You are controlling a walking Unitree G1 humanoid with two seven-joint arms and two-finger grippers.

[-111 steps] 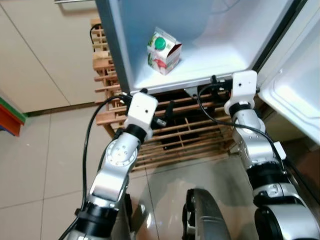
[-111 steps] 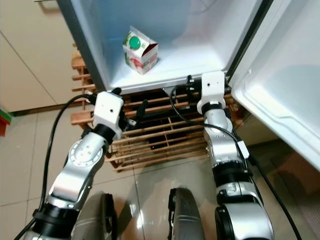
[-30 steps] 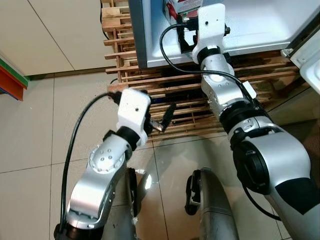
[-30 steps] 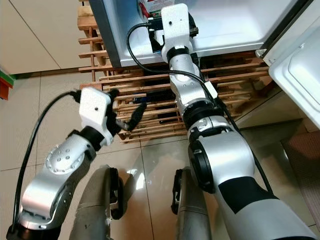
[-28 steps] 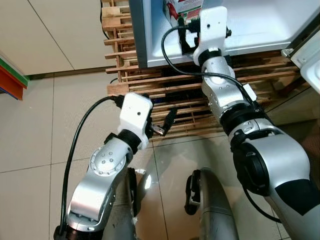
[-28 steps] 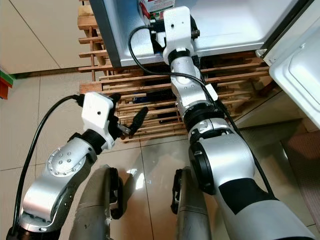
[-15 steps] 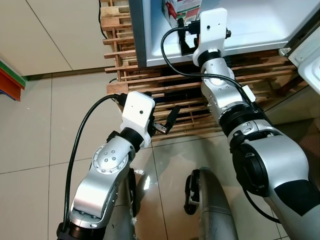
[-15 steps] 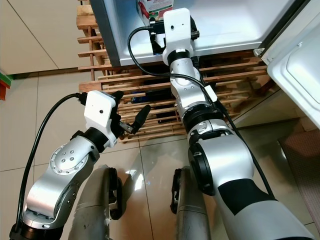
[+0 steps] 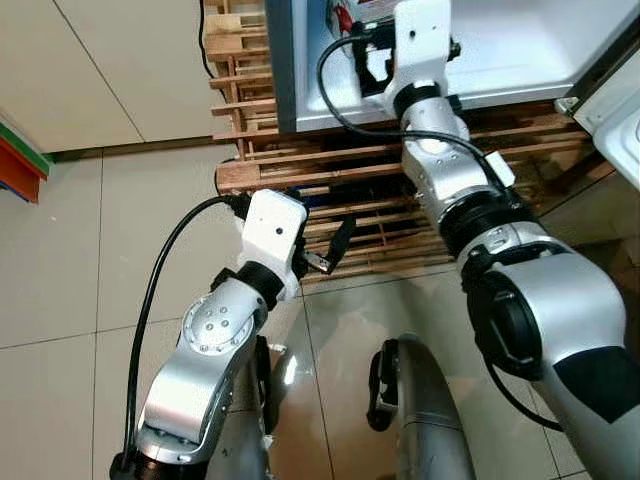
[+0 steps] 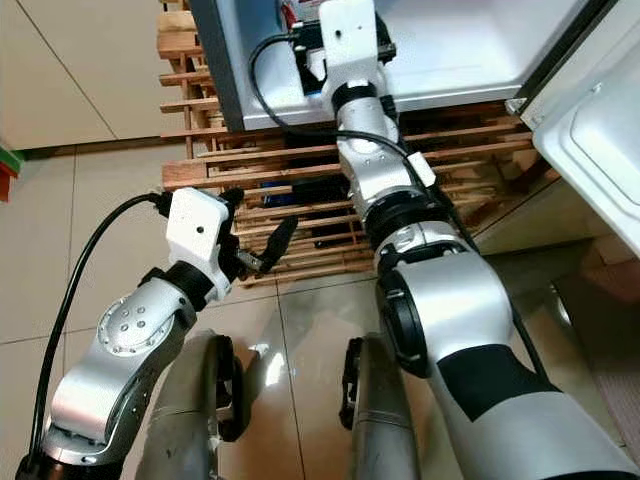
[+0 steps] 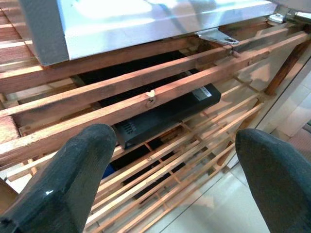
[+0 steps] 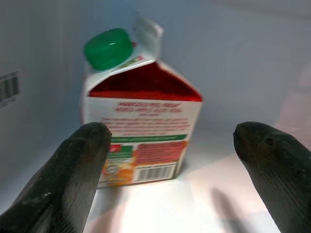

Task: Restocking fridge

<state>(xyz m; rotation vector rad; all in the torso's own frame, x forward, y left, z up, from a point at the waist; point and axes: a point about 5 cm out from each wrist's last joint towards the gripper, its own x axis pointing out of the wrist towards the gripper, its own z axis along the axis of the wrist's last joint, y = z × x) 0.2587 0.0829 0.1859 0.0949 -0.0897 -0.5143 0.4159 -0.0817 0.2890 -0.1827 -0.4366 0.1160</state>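
The right gripper [image 12: 170,160] reaches into the open fridge [image 9: 520,60], its two black fingers [image 12: 73,174] spread wide and holding nothing. Straight ahead of them, in the right wrist view, a juice carton [image 12: 141,116] stands upright on the white fridge floor, near the left inner wall; it has a green screw cap [image 12: 108,47], a red gabled top and a barcode on its lower face. The carton sits between the lines of the two fingers but further in, apart from both. In the head views only a sliver of it shows beside the right wrist housing [image 9: 420,35], at the top edge of the picture.

The left gripper [image 9: 335,245] hangs lower, in front of the wooden slatted pallet [image 9: 300,170] that the fridge stands on, above the tiled floor [image 9: 100,230]. Its fingers [image 11: 73,174] are parted and empty. Through the slats, the left wrist view shows a black box [image 11: 165,114] lying under the fridge base. The white fridge door [image 10: 590,130] stands open at the robot's right
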